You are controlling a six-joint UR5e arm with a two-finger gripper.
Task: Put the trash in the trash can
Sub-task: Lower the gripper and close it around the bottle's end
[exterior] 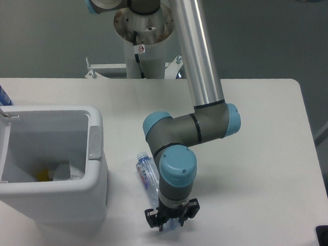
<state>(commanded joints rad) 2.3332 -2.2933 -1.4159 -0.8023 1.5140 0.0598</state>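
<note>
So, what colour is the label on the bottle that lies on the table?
The label is blue and red on the clear bottle; the fixed camera shows it.
</note>
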